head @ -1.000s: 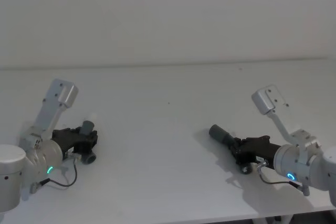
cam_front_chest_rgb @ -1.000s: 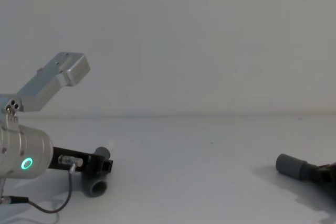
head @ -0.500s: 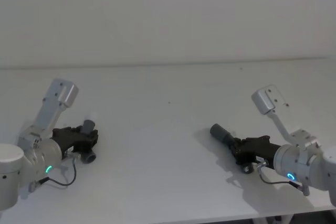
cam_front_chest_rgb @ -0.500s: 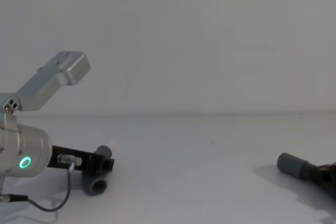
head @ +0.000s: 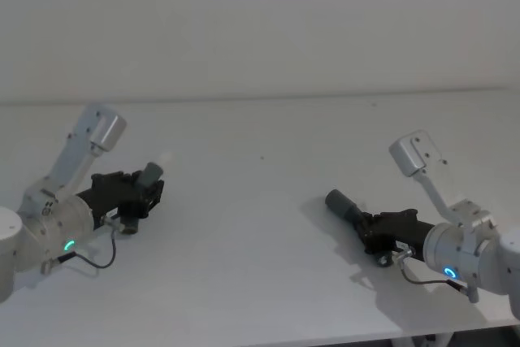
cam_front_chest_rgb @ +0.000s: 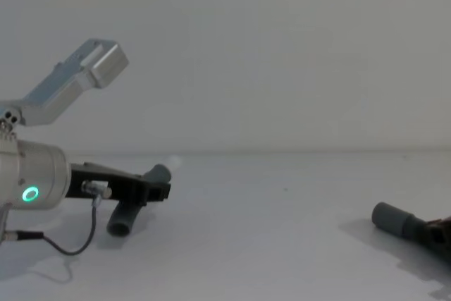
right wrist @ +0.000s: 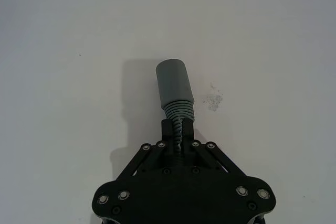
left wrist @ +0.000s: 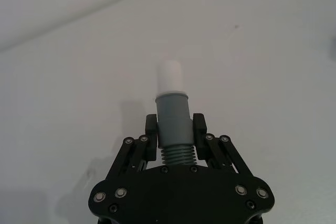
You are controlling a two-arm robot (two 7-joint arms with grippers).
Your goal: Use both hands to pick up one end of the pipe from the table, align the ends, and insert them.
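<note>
My left gripper point(head: 149, 190) is shut on the smooth grey cuff of the short bent pipe point(head: 150, 175) and holds it above the table point(head: 252, 225). The pipe's grey cuff point(left wrist: 173, 116) with its white tip point(left wrist: 170, 77) points forward past the fingers point(left wrist: 199, 126), and its other end point(cam_front_chest_rgb: 120, 222) hangs below the gripper point(cam_front_chest_rgb: 156, 187). My right gripper point(head: 375, 229) is shut on the ribbed hose of the longer pipe point(right wrist: 179, 113), low over the table at the right. Its smooth grey cuff point(head: 336, 203) points toward the middle of the table and also shows in the chest view as the cuff point(cam_front_chest_rgb: 390, 218).
The white table point(cam_front_chest_rgb: 282, 244) runs back to a plain wall. A small dark speck point(head: 262, 158) marks the surface near the middle. Cables loop under both wrists.
My left gripper has risen and swung toward the centre, lifting the short pipe off the table and tilting its white tip upward. The right gripper and its pipe have stayed put.
</note>
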